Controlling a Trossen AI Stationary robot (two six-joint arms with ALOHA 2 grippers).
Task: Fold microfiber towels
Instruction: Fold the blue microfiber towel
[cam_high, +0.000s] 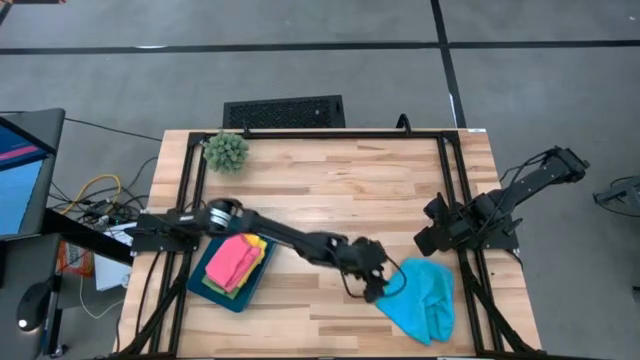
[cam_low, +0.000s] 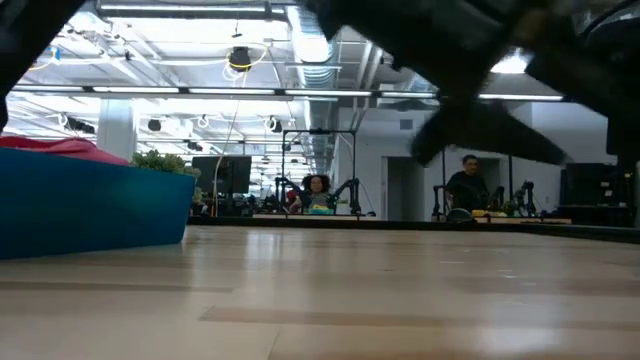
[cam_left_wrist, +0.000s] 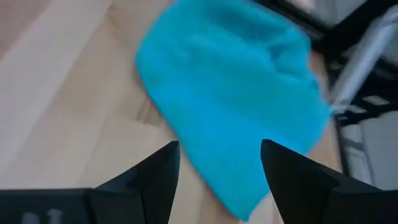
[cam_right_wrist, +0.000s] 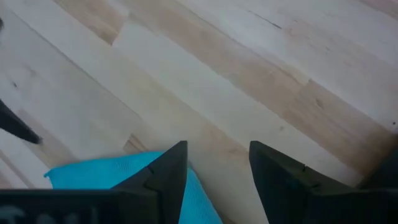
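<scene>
Seen from above, a light wooden bench (cam_high: 330, 190) carries a light blue towel (cam_high: 424, 297) near its front right corner. The towel lies crumpled, its long axis running diagonally from the far right toward the near left, tapering to a point at the near end. The left gripper (cam_high: 374, 284) reaches far across the bench and sits just beside the towel's left edge, its fingers spread and holding nothing. The right gripper (cam_high: 428, 240) hangs above the bench near the right frame rail, a little beyond the towel's far end, apart from it. At the front left, a dark teal tray (cam_high: 213, 287) holds a folded stack: a pink towel (cam_high: 234, 262) on top, a yellow towel (cam_high: 259, 243) peeking out at its far edge, and a green towel (cam_high: 221, 287) showing beneath. A spiky green plant ball (cam_high: 226, 151) rests at the far left.

From bench height, the tray's blue wall (cam_low: 90, 205) fills the left side with a strip of pink above it (blurred dark arm parts cross the top).

In the left wrist view, two dark fingers (cam_left_wrist: 155, 177) stand apart, empty, with the blue towel (cam_left_wrist: 239, 93) spread beyond them.

In the right wrist view, the fingers (cam_right_wrist: 168, 171) are likewise parted and empty, above bare wood with a corner of the blue towel (cam_right_wrist: 112, 171) beneath.
</scene>
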